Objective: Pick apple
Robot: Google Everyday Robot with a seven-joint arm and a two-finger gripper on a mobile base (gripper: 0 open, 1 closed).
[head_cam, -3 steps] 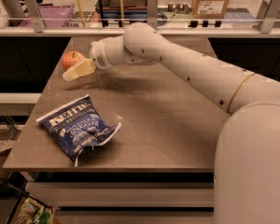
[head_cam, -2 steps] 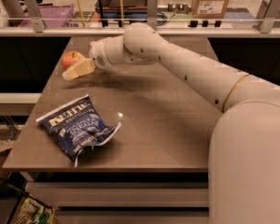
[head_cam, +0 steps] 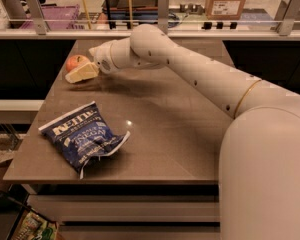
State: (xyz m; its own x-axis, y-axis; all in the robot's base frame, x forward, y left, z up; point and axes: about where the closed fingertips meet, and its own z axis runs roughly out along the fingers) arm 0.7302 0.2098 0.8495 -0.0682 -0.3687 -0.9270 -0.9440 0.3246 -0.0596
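Far left corner of the table (head_cam: 160,119): the apple (head_cam: 76,62), low at the surface, tucked right behind the pale tip of the gripper (head_cam: 83,72) and seemingly touching it. Cannot tell whether the grip is spread or closed on the fruit; no clear lift visible. Judged: reach done, grasp unconfirmed, lift left to do. Toward the front edge, well apart, a crumpled blue chip bag (head_cam: 84,136), not in the way. Beyond the table's back edge, a railing (head_cam: 163,9) with glass panels; upward path apparently free.

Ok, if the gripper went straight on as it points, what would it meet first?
The apple; the gripper, near the table's far-left corner, points left at it, though depth is unclear.
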